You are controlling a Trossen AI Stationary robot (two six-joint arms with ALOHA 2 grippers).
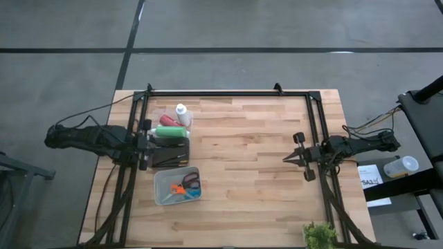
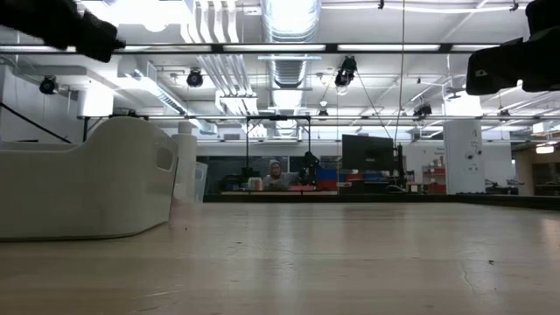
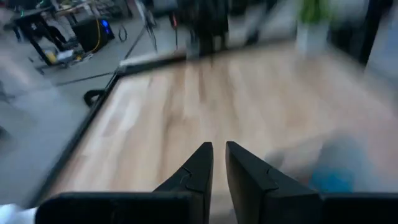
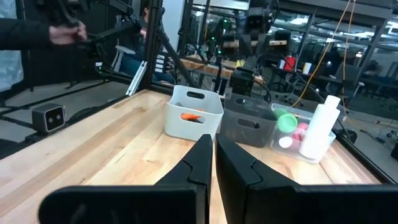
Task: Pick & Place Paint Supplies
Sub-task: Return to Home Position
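Wooden table (image 1: 249,138) boards are shared by three containers: one clear tray (image 4: 308,155) and one dark bin (image 4: 249,127), both close in front of the left gripper (image 3: 217,163), and one pale bin (image 4: 194,127) a little off to that gripper's right. All three are well apart from the right gripper (image 4: 214,157), across bare boards ahead of it. Both grippers are seen pinched almost closed, with nothing held between the fingers. The paint supplies are found in the clear tray, where one green bottle (image 4: 286,121), one red bottle (image 4: 301,131) and one tall white bottle (image 4: 322,127) are counted. Several thin dark brushes can be made out in the dark bin. In the pale bin one pair of orange scissors (image 1: 178,188) and one pair of blue scissors (image 1: 191,195) are counted, and a darker shape beside them may be a third pair. The main risk is judged to lie with the left arm. It is so close to the tray and the dark bin that a rim could be caught by a finger or the wrist as the arm is drawn back to its rest pose. Whether anything is touched at present cannot be told. If the tray were dragged, the white bottle, being tall and upright, would be the likeliest to be tipped out. Little risk is judged for the right arm, since nothing lies near its gripper.
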